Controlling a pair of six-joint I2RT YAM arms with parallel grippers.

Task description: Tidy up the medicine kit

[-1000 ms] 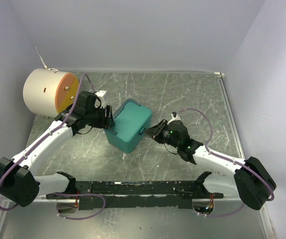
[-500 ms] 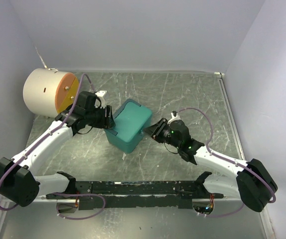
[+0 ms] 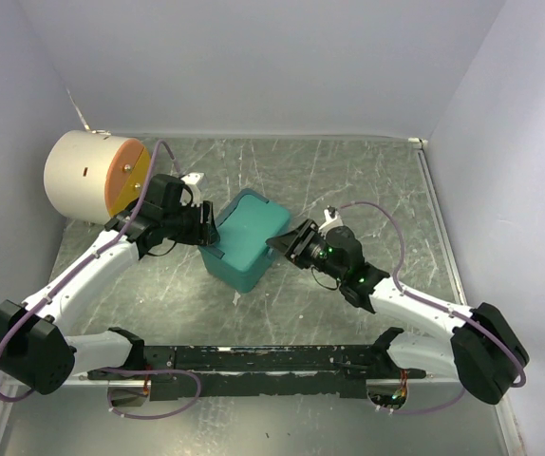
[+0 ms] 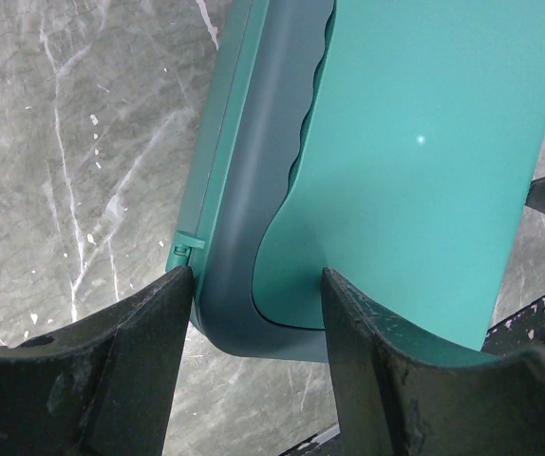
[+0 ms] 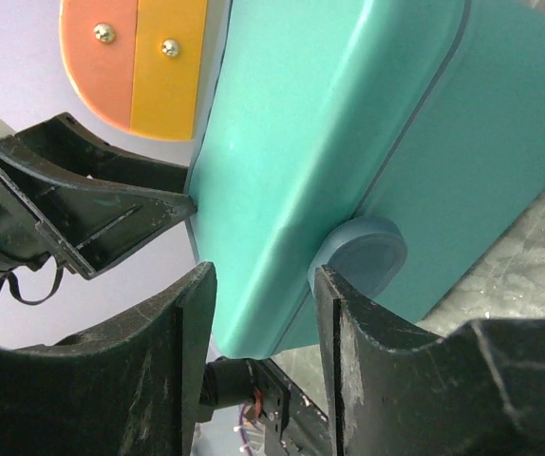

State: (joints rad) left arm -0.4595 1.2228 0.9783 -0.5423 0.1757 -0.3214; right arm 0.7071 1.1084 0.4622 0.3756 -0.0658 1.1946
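Note:
The medicine kit (image 3: 249, 236), a teal box with its lid down, sits mid-table. My left gripper (image 3: 210, 232) is at its left corner. In the left wrist view the gripper (image 4: 253, 275) has both fingertips against the kit's (image 4: 415, 171) rounded corner, beside a hinge (image 4: 183, 249). My right gripper (image 3: 280, 243) is at the kit's right side. In the right wrist view the gripper (image 5: 263, 271) is open around the lid's lower corner (image 5: 282, 190), and the rounded latch tab (image 5: 360, 258) lies by the right fingertip.
A big cream cylinder (image 3: 87, 176) with an orange face (image 5: 140, 66) stands at the back left, close behind the left arm. Walls enclose the table on three sides. A black rail (image 3: 272, 359) runs along the near edge.
My right gripper has risen a little, and its fingers still reach the kit's right side. The left arm and the kit have not moved.

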